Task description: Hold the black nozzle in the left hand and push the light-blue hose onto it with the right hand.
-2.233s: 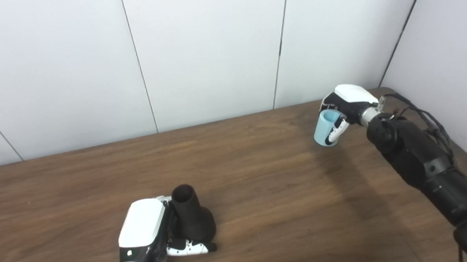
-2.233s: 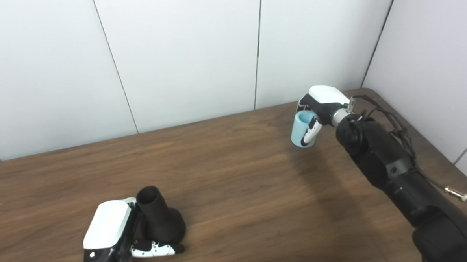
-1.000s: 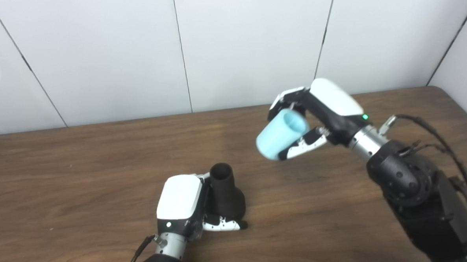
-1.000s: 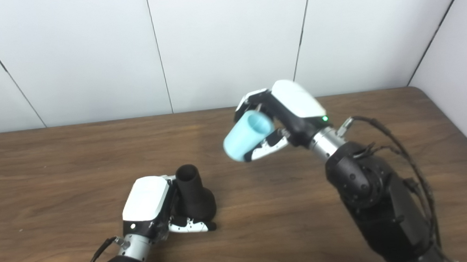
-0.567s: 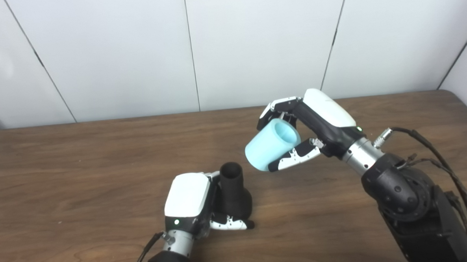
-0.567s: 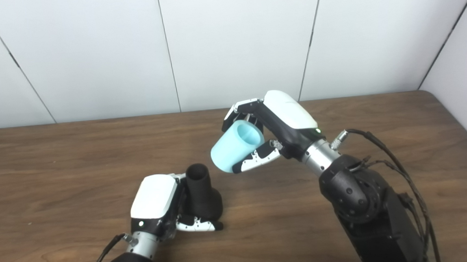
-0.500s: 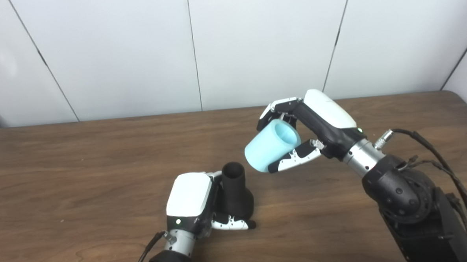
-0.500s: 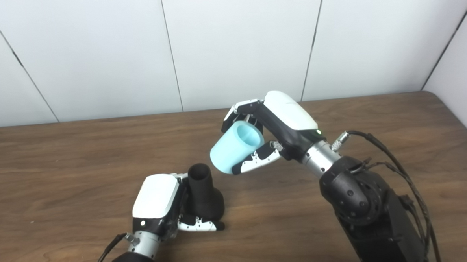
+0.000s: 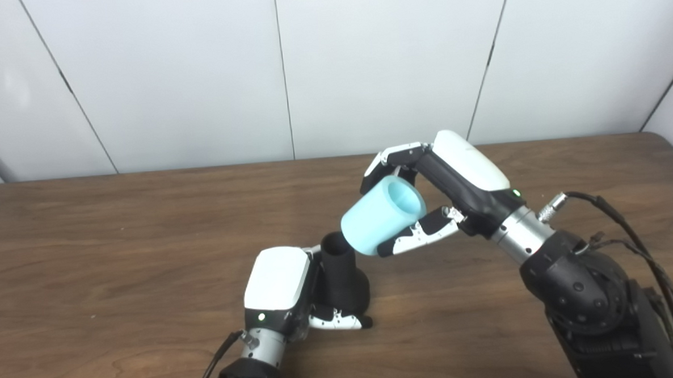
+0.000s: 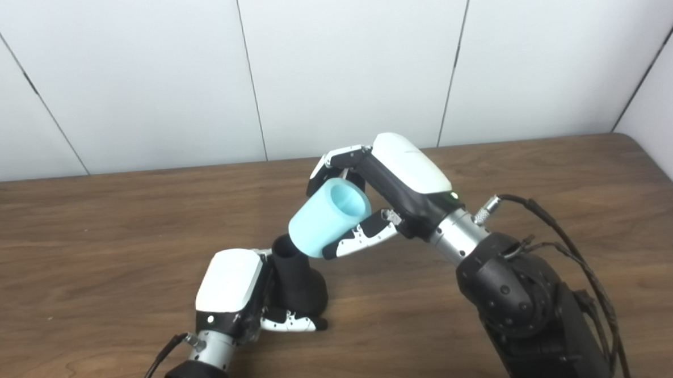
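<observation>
The black nozzle point(image 9: 343, 279) stands upright on the wooden table point(image 9: 117, 249), wide base down and narrow neck up. My left hand point(image 9: 284, 293) is shut on it, fingers wrapped around the base. My right hand point(image 9: 445, 195) is shut on the light-blue hose point(image 9: 380, 215), a short tube held tilted in the air. The tube's lower end hangs just above and to the right of the nozzle's mouth and overlaps its rim in both views; whether they touch I cannot tell. The hose's upper open end faces up and to the right.
White wall panels point(image 9: 365, 63) rise behind the table's far edge. A side wall point(image 10: 672, 72) closes in at the right. Black cables point(image 9: 627, 222) run along my right forearm. Bare wood lies to the left of the nozzle and along the far side.
My right hand has carried the hose up and left, from clear of the nozzle to right over its mouth. The left hand and nozzle have kept still. The camera has shifted slightly.
</observation>
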`<state>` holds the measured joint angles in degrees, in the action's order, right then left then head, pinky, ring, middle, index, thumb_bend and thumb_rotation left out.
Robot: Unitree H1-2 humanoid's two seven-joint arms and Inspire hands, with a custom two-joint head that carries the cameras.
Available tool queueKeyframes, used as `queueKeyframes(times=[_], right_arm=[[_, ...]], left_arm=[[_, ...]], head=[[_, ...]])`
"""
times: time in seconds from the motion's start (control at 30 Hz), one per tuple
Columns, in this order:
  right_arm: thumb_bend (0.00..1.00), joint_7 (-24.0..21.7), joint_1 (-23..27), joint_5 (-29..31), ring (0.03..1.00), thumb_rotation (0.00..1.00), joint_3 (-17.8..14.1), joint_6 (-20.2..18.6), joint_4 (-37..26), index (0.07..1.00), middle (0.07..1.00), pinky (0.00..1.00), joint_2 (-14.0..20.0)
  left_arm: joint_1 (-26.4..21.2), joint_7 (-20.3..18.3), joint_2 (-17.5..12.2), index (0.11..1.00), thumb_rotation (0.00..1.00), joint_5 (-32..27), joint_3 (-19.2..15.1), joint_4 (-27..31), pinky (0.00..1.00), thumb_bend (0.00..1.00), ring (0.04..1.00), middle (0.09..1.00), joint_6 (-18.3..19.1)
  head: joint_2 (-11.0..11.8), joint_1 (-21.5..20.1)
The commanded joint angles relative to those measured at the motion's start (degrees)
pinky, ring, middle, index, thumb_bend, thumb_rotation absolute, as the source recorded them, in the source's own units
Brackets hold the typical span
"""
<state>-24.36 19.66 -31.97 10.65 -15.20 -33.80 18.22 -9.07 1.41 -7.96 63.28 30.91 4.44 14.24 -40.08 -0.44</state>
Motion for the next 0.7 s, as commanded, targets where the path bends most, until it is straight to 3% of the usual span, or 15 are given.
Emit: queueKeyframes(times=[0.0, 0.67], right_arm=[[0.5, 0.76, 1.12, -0.04, 0.396, 0.0, 0.03, 1.44, -1.69, 0.507, 0.513, 0.37, -0.42], [0.5, 1.66, -0.7, -0.88, 0.39, 0.0, 1.66, 4.61, 2.12, 0.519, 0.508, 0.34, -0.97]], left_arm=[[2.66, -6.87, 0.28, 0.477, 0.0, -0.56, 2.23, -2.21, 0.55, 0.52, 0.558, 0.517, 0.84], [3.26, -7.96, 1.09, 0.485, 0.0, 1.03, 3.35, -1.7, 0.55, 0.52, 0.561, 0.493, 1.63]], head=[[-0.09, 0.08], [-0.73, 0.62]])
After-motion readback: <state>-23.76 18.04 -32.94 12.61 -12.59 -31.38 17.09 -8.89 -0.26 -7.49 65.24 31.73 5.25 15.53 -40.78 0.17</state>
